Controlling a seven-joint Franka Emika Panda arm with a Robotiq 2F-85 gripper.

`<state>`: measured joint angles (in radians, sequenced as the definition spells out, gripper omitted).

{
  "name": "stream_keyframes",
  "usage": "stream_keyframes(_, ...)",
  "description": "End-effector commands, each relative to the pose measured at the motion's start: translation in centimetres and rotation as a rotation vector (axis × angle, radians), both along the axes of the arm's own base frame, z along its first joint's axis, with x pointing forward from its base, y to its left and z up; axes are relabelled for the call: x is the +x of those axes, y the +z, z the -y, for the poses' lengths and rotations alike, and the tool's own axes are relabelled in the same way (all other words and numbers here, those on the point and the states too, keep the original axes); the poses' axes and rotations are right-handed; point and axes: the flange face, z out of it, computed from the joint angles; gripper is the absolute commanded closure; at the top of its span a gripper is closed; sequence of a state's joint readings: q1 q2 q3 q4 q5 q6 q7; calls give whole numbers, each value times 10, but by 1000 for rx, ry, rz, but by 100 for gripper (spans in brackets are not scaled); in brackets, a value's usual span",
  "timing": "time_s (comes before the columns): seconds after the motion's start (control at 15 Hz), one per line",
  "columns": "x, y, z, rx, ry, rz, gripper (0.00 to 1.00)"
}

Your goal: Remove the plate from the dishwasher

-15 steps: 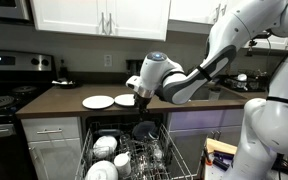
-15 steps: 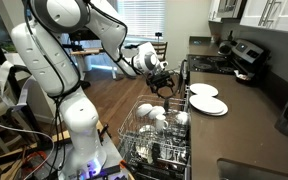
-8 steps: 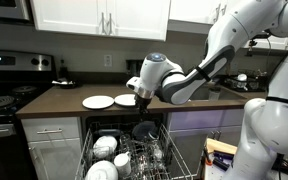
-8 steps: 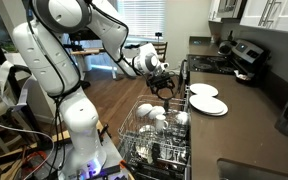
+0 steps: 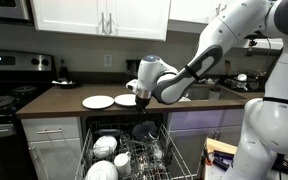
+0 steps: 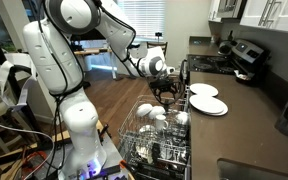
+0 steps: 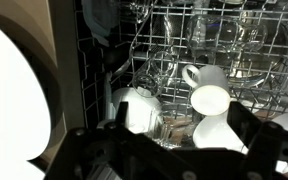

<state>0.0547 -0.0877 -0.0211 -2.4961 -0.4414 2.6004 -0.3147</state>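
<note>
Gripper (image 6: 166,92) hangs over the pulled-out rack (image 6: 134,155) of the open dishwasher (image 5: 174,135), fingers (image 7: 246,125) spread and empty above white cups (image 7: 209,100), while two white plates (image 6: 208,106) lie on the counter (image 6: 254,130) just beside.

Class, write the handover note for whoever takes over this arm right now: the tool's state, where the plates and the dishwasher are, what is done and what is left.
Tool: open, with nothing between its fingers, hanging beside the counter edge over the open dishwasher.
Plates: two white ones lie side by side on the counter, neither in the tool.
Rack: pulled out, holding mugs; no plate can be made out in it.
Done: apparently the plate is out.
Left: probably check the rack, then back the arm away.
</note>
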Motion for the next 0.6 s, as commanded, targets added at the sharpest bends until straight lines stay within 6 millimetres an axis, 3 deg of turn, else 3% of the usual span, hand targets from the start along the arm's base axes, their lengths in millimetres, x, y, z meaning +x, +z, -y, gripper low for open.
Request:
stream_keyframes(0.0,21,-1,11,16,-2,-25,0)
stream_keyframes(0.53,46,-7,21,10,-26,-35,0)
